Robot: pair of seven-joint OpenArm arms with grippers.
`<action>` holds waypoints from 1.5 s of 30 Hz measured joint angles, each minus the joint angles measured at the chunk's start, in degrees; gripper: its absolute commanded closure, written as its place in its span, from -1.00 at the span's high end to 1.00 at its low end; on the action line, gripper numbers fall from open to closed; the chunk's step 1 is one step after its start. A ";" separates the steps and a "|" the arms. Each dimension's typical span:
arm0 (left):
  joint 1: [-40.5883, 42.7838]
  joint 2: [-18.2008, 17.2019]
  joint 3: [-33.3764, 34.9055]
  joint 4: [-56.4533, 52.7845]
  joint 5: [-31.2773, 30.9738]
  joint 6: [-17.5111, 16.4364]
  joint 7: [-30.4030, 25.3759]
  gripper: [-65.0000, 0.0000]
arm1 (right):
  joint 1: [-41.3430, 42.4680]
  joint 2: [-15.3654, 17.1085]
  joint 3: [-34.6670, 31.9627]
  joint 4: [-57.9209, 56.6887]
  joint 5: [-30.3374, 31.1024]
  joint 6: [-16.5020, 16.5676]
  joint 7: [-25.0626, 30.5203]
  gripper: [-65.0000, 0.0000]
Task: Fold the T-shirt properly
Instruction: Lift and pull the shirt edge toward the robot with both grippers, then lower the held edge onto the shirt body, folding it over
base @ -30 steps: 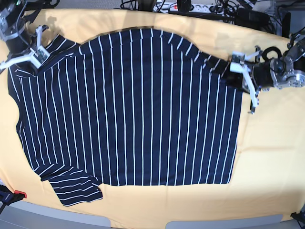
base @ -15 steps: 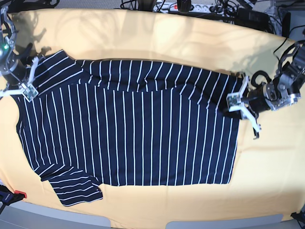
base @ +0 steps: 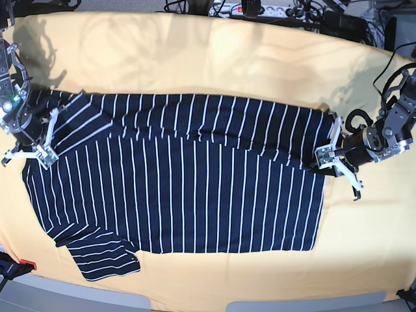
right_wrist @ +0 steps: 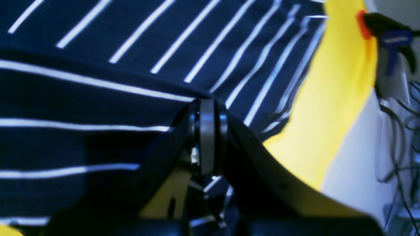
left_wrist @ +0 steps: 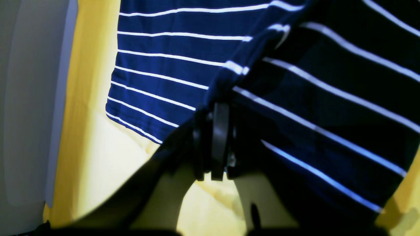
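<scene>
The T-shirt (base: 188, 195), dark navy with thin white stripes, lies spread on the yellow cloth (base: 195, 58). Its far part is doubled over toward the near side, making a band across the top. My left gripper (base: 321, 159) is shut on the folded edge at the shirt's right side. The left wrist view shows that gripper (left_wrist: 215, 109) pinching the T-shirt (left_wrist: 157, 65), which drapes over it. At the shirt's left side my right gripper (base: 43, 151) is shut on the folded edge too. In the right wrist view it (right_wrist: 206, 106) clamps the striped T-shirt (right_wrist: 131, 26).
A power strip (base: 260, 9) and cables lie behind the table's far edge. A red and black clamp (base: 18, 265) holds the cloth at the front left corner, the clamp (right_wrist: 384, 29) also showing in the right wrist view. The grey table rim (base: 97, 296) runs along the front.
Both grippers have carried the shirt's far edge toward the front of the table. The folded-over band is now wider and lies lower on the shirt.
</scene>
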 measured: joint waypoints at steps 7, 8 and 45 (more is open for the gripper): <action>0.02 0.22 0.00 0.00 -0.17 4.87 0.96 -1.00 | 0.48 -0.04 0.00 -0.94 0.46 0.04 0.55 -1.00; 0.00 0.33 0.00 0.00 -0.17 5.18 1.25 -1.00 | 0.48 -0.04 0.00 -1.36 0.44 0.04 0.57 -1.00; 3.08 -7.82 0.00 9.46 -6.82 -13.53 6.12 0.37 | -0.85 2.82 0.02 6.78 13.38 10.73 -15.56 0.08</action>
